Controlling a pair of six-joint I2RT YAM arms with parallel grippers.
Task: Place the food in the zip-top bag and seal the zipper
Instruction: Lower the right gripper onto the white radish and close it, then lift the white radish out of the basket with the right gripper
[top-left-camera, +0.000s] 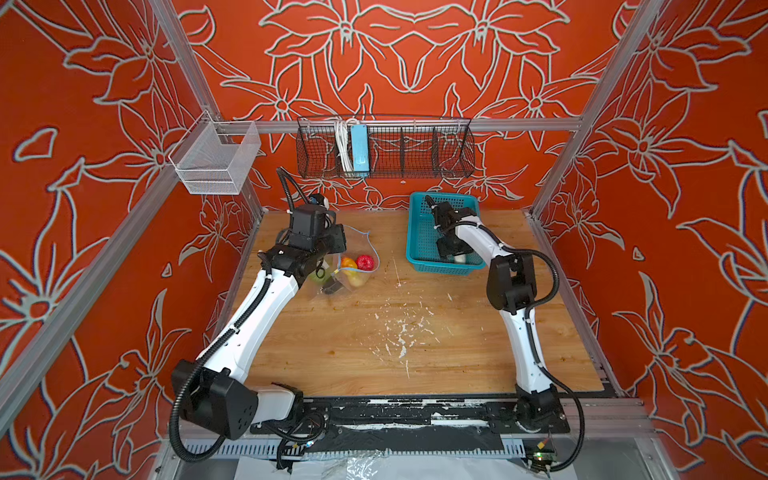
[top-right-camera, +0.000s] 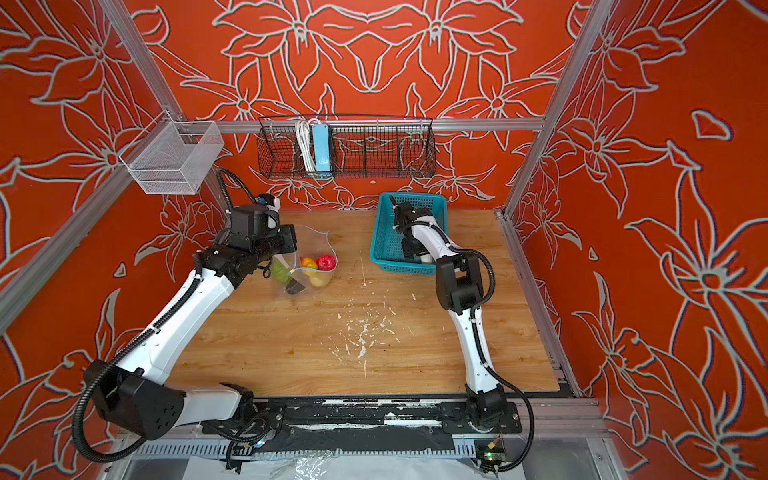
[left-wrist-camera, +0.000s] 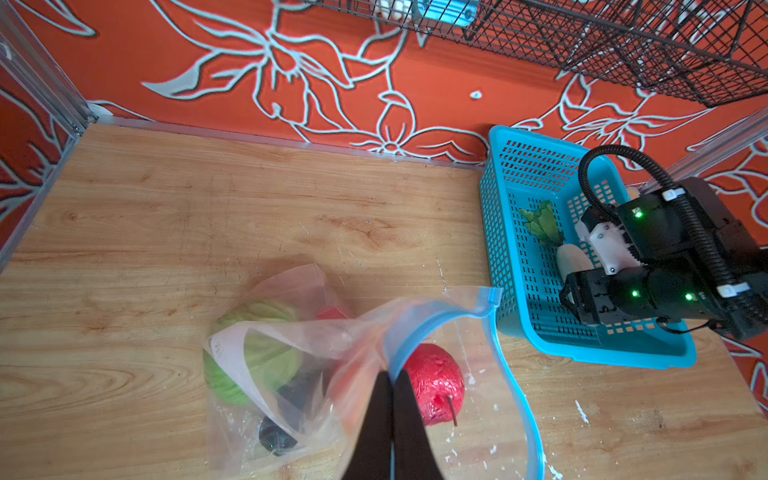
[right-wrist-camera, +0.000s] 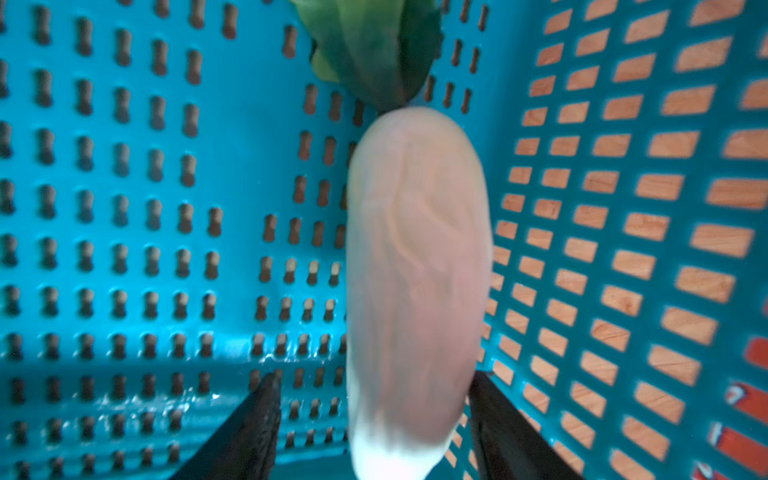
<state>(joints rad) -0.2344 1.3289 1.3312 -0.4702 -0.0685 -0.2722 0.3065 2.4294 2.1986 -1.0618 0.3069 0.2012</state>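
Note:
The clear zip-top bag (top-left-camera: 358, 249) lies at the back left of the table with its mouth held open. My left gripper (left-wrist-camera: 390, 376) is shut on its blue zipper (left-wrist-camera: 419, 328). Inside the bag are a red fruit (left-wrist-camera: 436, 382), an orange mango (top-left-camera: 348, 263), a green cabbage (left-wrist-camera: 266, 357) and a dark avocado (left-wrist-camera: 276, 436). My right gripper (right-wrist-camera: 374, 376) is down in the teal basket (top-left-camera: 419, 232), its jaws astride the white radish (right-wrist-camera: 415, 270). One finger touches the radish and the other stands a little off it. A green leaf (right-wrist-camera: 374, 50) lies just beyond the radish.
A black wire basket (top-left-camera: 415, 153) with a light-blue power strip (top-left-camera: 359, 149) hangs on the back wall. A white mesh basket (top-left-camera: 216, 160) hangs at the left. White flecks (top-left-camera: 399, 332) dot the middle of the wooden table (top-left-camera: 457, 353).

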